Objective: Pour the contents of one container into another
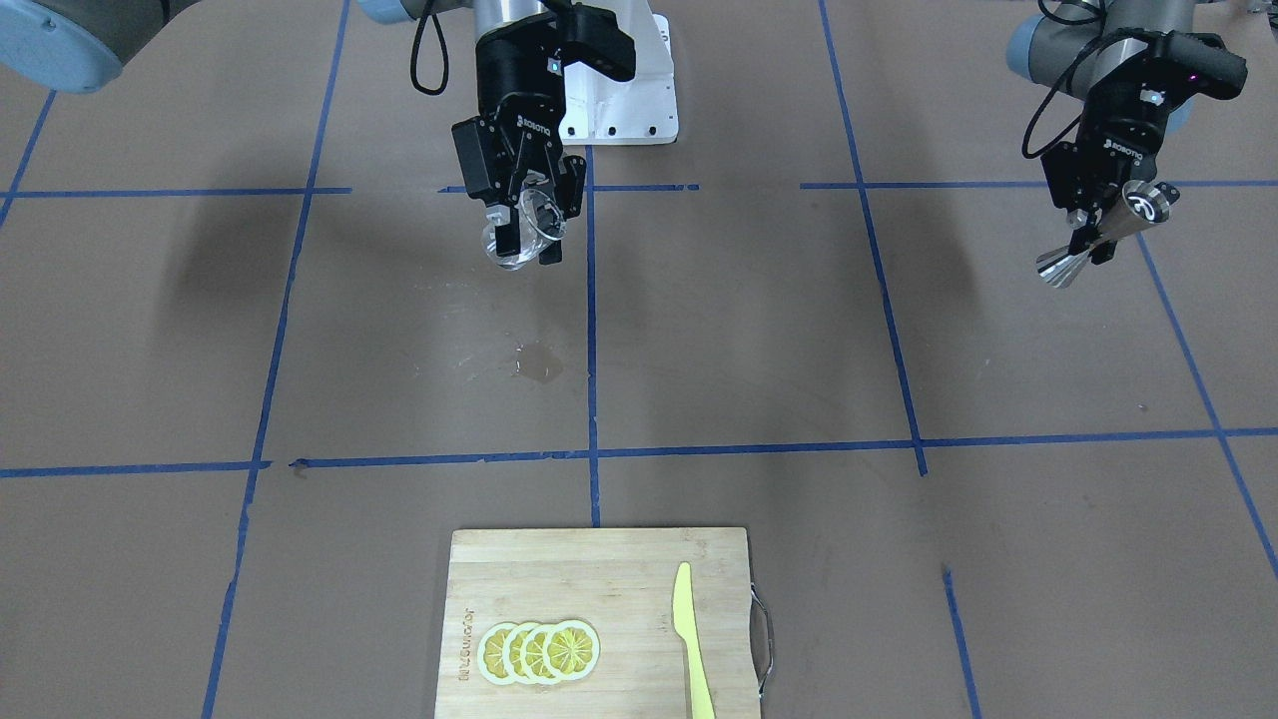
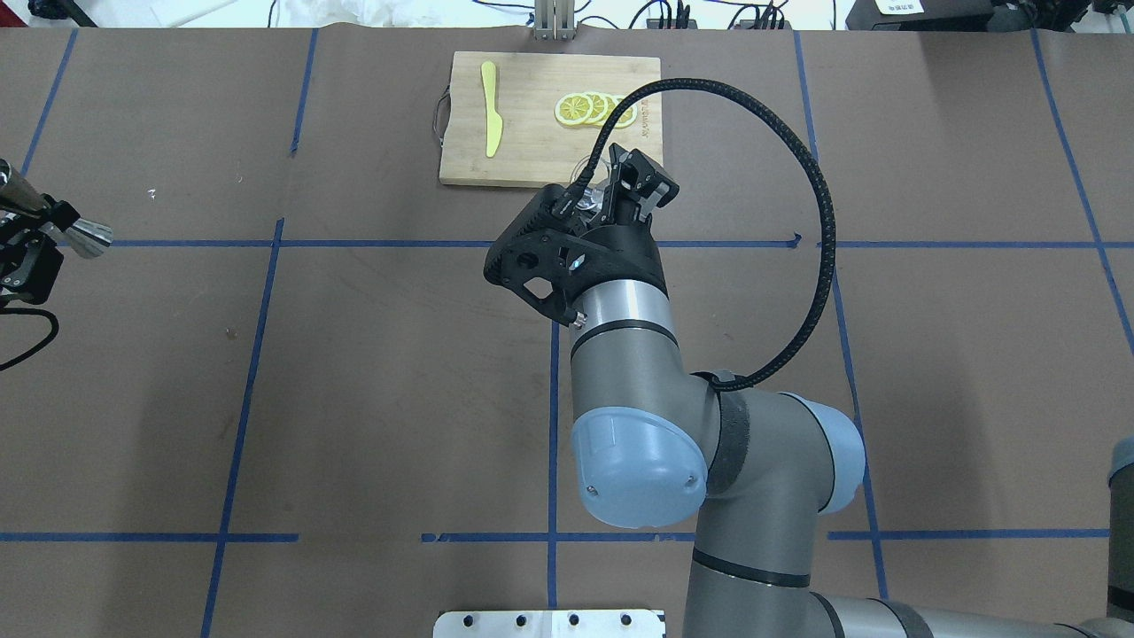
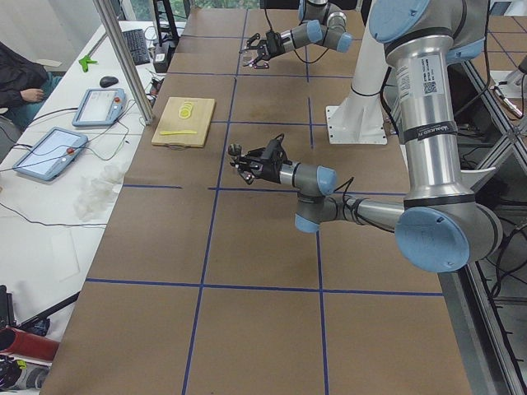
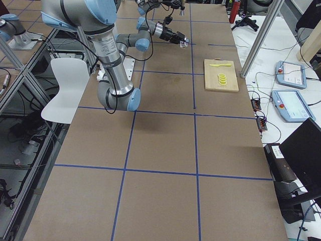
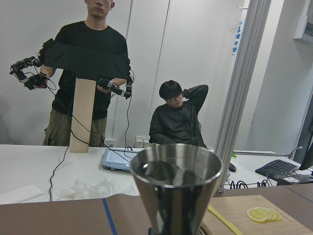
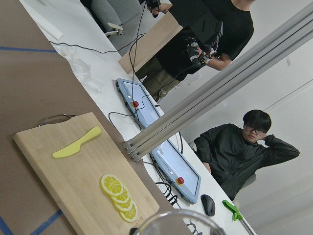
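Observation:
The small clear glass cup [image 1: 514, 243] hangs tilted above the table with my right gripper [image 1: 529, 228] shut on it. Overhead, the cup [image 2: 592, 177] only peeks out beside the right gripper [image 2: 620, 190], and just its rim [image 6: 176, 221] shows in the right wrist view. Far off toward my left side, the steel jigger [image 1: 1138, 212] is held slanted by its waist in my left gripper [image 1: 1090, 240], which is shut on it. The jigger [image 2: 84, 232] sits at the overhead view's left edge and its mouth [image 5: 173, 181] shows at the lower middle of the left wrist view. The two vessels are well apart.
A wooden cutting board [image 1: 559, 574] with lemon slices [image 1: 539, 651] and a yellow knife [image 1: 689, 639] lies at the operators' edge. A small wet patch [image 1: 539, 364] marks the brown table below the cup. Two people [image 5: 176, 117] are beyond the table.

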